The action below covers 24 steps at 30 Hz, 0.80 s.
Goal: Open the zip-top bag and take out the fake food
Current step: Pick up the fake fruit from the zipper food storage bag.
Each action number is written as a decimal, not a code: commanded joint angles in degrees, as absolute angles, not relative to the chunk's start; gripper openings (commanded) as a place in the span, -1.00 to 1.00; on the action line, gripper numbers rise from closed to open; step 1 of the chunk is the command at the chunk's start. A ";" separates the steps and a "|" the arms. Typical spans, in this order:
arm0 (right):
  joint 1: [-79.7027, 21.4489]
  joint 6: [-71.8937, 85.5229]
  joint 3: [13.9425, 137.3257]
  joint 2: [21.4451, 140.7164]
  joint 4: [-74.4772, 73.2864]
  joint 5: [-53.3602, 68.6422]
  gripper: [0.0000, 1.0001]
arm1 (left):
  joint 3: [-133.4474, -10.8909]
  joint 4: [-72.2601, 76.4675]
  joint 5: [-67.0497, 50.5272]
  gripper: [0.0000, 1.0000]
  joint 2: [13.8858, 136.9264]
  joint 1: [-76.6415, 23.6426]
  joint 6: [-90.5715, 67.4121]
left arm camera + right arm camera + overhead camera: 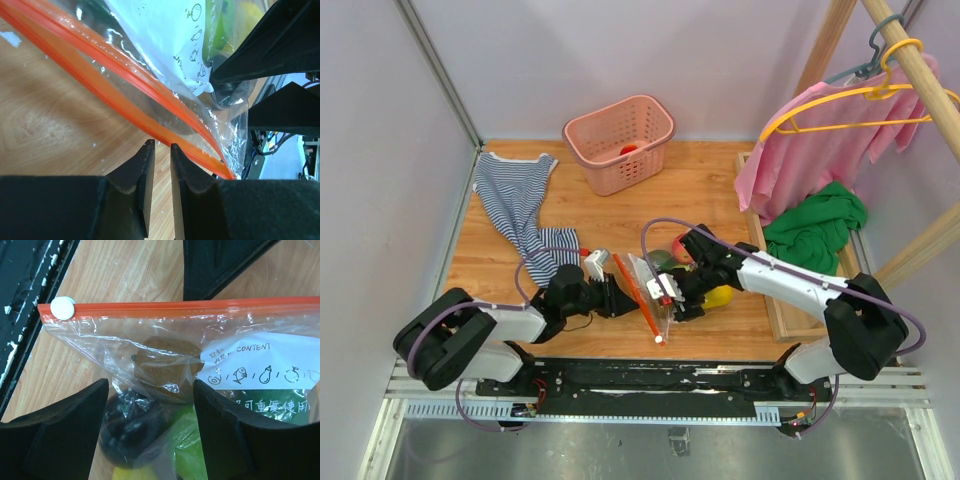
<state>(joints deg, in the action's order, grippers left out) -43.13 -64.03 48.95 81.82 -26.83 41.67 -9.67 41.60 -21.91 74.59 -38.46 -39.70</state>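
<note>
the zip-top bag lay on the wooden table, close to the near edge and about the middle, between my 2 grippers. its red-orange zip strip ran down the bag's left side from far to near, with a round white tab at the near end. a white label sat just under the strip.

the fake food was inside the bag: i saw a brown piece next to the label, a dark purple-black piece below it, a green piece and a bit of yellow.

the left gripper sat just left of the strip, jaws almost together. only a thin slit was left, with bare wood showing through and nothing in it. the strip crossed right at the fingertips; i could not tell if they touched it.

the right gripper was over the bag from the right, jaws wide apart, straddling the brown and dark pieces. i could not tell if its pads pressed the plastic.

far on the table stood a pink basket, and a striped cloth lay at the left.
</note>
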 commanded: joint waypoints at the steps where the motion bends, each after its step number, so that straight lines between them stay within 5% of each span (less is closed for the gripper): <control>1: -43.81 -64.59 50.64 82.92 -28.48 38.75 0.38 | -12.19 49.79 -23.11 -0.50 78.09 -40.08 -39.37; 24: -43.69 -65.99 52.82 82.86 -32.78 37.29 0.22 | -17.00 53.45 -28.01 -0.33 85.25 -41.04 -37.79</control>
<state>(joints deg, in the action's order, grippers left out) -43.13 -64.79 51.18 83.59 -30.37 38.00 -14.72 49.23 -25.39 83.24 -40.42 -38.81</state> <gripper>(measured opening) 0.621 0.338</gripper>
